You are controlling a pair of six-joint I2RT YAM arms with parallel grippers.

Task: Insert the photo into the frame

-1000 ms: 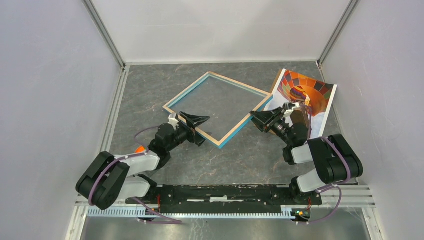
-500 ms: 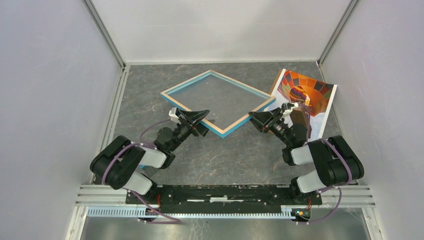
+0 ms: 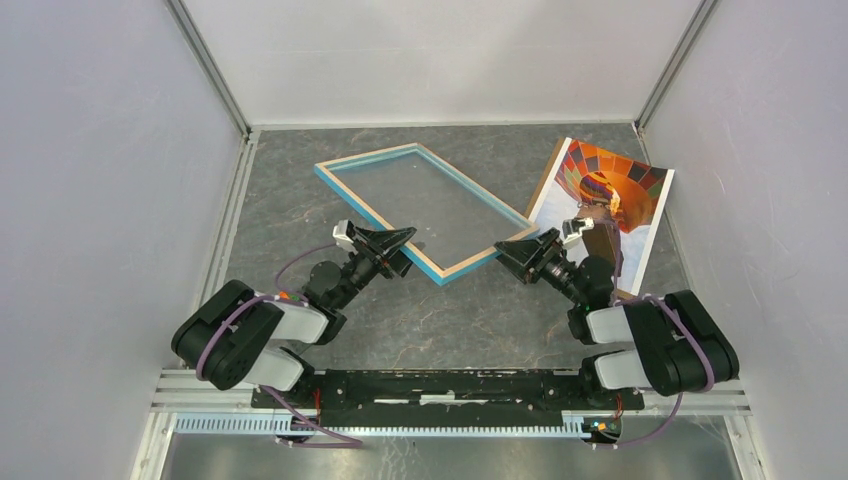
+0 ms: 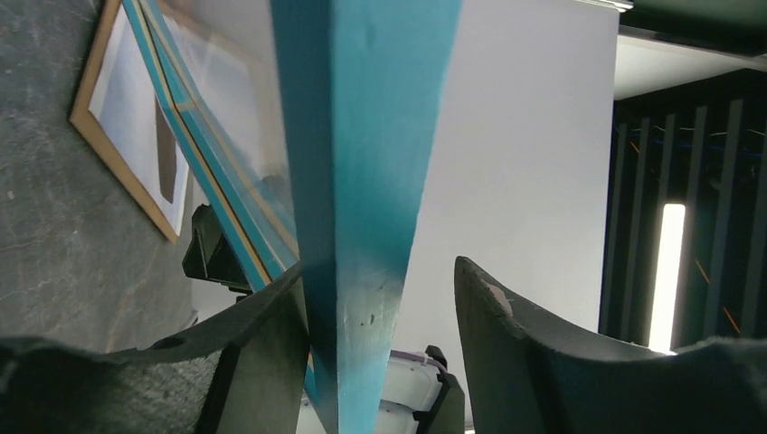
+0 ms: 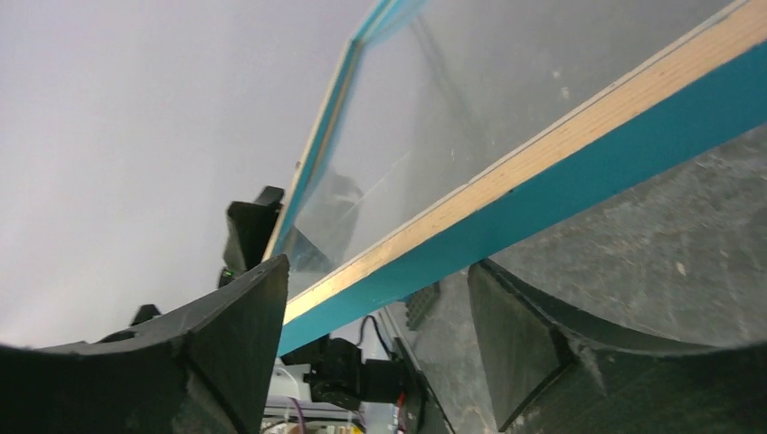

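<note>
**Frame only half-gripped, photo parked at the right**

Grey tabletop [image 3: 290, 190] is boxed in by a left wall [image 3: 110, 150], a right wall [image 3: 760, 130] and a back wall [image 3: 440, 60]. The frame [image 3: 478, 187] lies mid-tabletop on a diagonal, wood side up. Its near side looks raised, tho I can't be sure.

The photo [image 3: 610, 185] lies picture-up at back right, just beside the frame's right corner. Its lower edge is hidden behind the right arm.

Left fingers [image 4: 258, 353] straddle the near-left rail: one touches it, daylight at the other, so not clamped. Right fingers [image 5: 213, 362] bracket the rail nr the near-right corner. They're open, not pinching.

Looks like the frame is being positioned before loading. To do it well: grip wood, not the pane, keep both ends level, and lay it flat, back up.

Room: plenty of bare tabletop to the left & near-centre. The right is tight w/ photo, wall and arm, so any shift should go leftward.
</note>
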